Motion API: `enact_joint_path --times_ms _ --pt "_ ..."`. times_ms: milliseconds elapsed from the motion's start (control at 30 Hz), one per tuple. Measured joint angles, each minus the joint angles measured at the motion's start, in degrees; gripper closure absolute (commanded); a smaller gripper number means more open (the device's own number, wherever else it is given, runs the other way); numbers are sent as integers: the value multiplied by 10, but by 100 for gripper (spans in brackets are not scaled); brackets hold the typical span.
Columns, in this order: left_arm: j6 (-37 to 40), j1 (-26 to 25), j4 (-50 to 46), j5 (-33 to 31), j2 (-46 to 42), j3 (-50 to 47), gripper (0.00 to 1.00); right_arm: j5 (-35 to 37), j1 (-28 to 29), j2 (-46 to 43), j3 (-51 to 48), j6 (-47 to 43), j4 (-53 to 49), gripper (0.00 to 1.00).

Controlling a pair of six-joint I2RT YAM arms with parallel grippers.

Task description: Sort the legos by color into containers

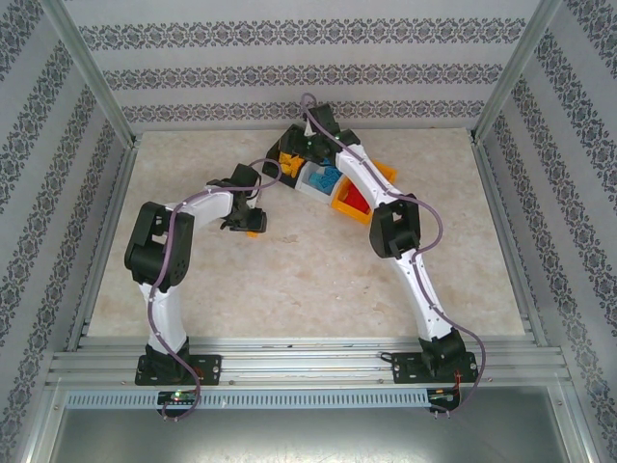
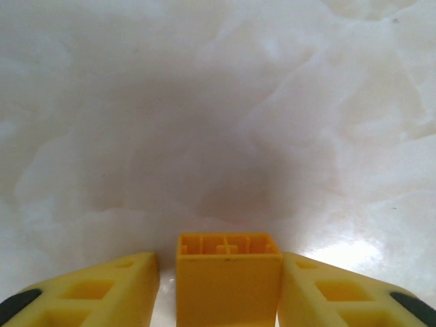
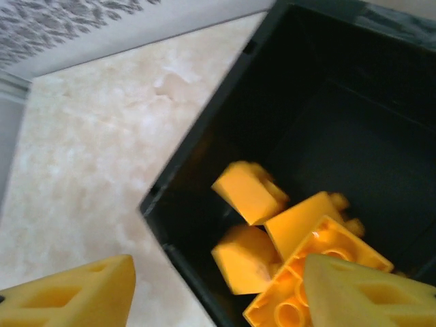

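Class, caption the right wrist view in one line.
Open right gripper above the black bin holding orange-yellow legos.

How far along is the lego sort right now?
Nearly done, it seems. Orange-yellow legos lie in the black bin, blue ones in the white bin, red in the orange bin. The left end effector is closing on one orange-yellow brick; the right end effector hangs open above the black bin.

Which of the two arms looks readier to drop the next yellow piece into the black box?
The left, probably. Its gripper is closing on a yellow brick on the table, while the right gripper hangs open over the black bin holding nothing.
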Motion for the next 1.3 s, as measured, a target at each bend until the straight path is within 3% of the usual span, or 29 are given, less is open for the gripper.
enact_joint_path --times_ms 33,200,400,633,733,800,833,900,1000,1067,1233,1300 --pt "0 0 -1 -4 0 0 71 -2 -1 0 1 1 4 31" --pt "-3 -2 2 0 -2 2 73 -2 0 -30 -57 -3 28 31" --pt "-12 -4 -1 17 -3 22 73 -6 15 -191 -282 -5 79 30" --pt "-15 -4 3 30 17 178 72 -23 12 -427 -548 -1 171 29" --pt "-14 -4 16 31 62 273 70 -32 -7 -496 -640 -3 191 24" --pt "-14 -4 22 33 104 339 65 -33 -25 -527 -694 -10 191 20" --pt "-14 -4 25 34 128 372 58 -35 -35 -539 -719 -15 191 16" --pt "-14 -4 26 38 177 436 46 -38 -59 -560 -763 -25 187 2" --pt "-13 -4 19 50 254 532 34 -35 -101 -610 -829 -47 178 2" --pt "-13 -4 14 55 291 574 21 -28 -129 -655 -864 -66 171 2" --pt "-6 -4 7 59 280 539 0 24 -186 -758 -922 -130 187 2" --pt "-4 -4 18 57 231 464 0 37 -207 -778 -952 -156 212 2"
